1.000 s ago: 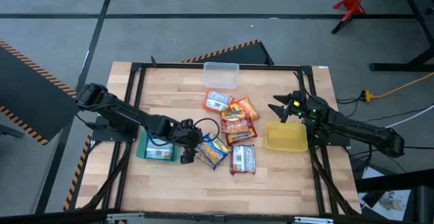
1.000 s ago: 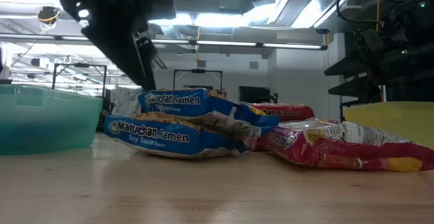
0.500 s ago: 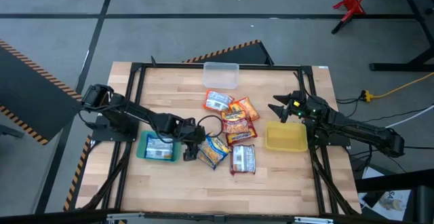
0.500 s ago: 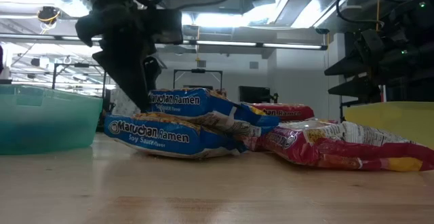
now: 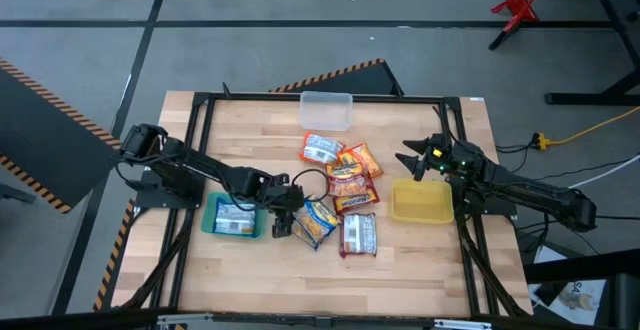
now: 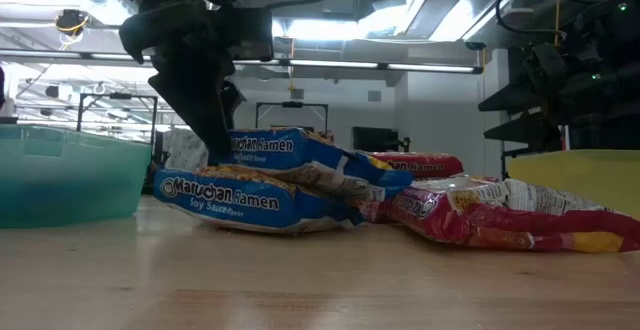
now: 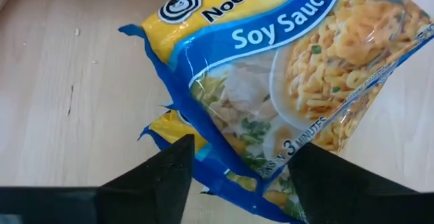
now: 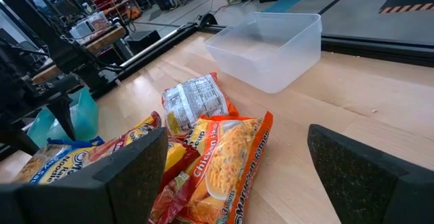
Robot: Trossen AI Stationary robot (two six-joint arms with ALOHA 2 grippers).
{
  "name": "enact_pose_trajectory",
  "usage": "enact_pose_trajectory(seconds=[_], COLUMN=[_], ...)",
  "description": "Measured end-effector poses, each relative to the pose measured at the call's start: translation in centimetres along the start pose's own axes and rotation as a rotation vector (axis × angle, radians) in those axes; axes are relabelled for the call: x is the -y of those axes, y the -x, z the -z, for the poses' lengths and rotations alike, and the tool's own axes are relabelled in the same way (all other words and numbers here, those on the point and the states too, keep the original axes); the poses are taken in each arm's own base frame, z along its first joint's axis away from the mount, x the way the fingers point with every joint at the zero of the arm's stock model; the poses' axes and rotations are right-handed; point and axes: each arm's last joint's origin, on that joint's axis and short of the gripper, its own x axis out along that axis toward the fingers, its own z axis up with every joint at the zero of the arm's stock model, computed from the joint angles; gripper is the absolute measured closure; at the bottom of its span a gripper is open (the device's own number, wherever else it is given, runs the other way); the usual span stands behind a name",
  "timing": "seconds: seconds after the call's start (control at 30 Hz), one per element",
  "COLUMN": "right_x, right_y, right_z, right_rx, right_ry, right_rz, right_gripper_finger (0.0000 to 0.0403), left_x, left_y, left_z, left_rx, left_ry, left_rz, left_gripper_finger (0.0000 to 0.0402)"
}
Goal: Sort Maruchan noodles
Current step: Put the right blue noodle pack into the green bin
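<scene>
my left gripper [image 5: 283,227] straddles the near edge of the blue-and-yellow soy sauce packet [image 7: 291,95], fingers spread, bare wood on either side. the teal bin [image 5: 212,221] crowds it on one side, the heap of orange and red packets [image 5: 350,183] on the other. my right gripper [image 5: 414,160] hangs open above the yellow bin [image 5: 421,203], with open table towards the clear bin [image 5: 326,110].

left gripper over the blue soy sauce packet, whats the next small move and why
Probably lower a little more and close. The left gripper is open, its fingers straddling the corner of the blue soy sauce packet, which lies on top of another one beside the teal bin. Nothing is gripped yet. The right gripper waits open above the yellow bin.
</scene>
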Motion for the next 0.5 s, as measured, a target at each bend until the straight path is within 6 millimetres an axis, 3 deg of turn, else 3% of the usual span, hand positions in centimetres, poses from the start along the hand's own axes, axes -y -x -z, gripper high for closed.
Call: enact_pose_trajectory(seconds=[0.17, 0.4, 0.5], right_x=[0.0, 0.01, 0.01], right_y=[0.0, 0.0, 0.0], right_z=[0.0, 0.01, 0.01], right_rx=[0.0, 0.0, 0.0], right_ry=[0.0, 0.0, 0.0], right_rz=[0.0, 0.0, 0.0], right_gripper_finger=[0.0063, 0.0063, 0.0063], left_x=[-0.04, -0.02, -0.05], left_y=[0.01, 0.01, 0.01], left_z=[-0.01, -0.02, -0.06], left_rx=[0.003, 0.005, 0.013], left_ry=[0.021, 0.022, 0.032], left_rz=[-0.008, -0.008, -0.021], left_gripper_finger=[0.0248, 0.0375, 0.0396])
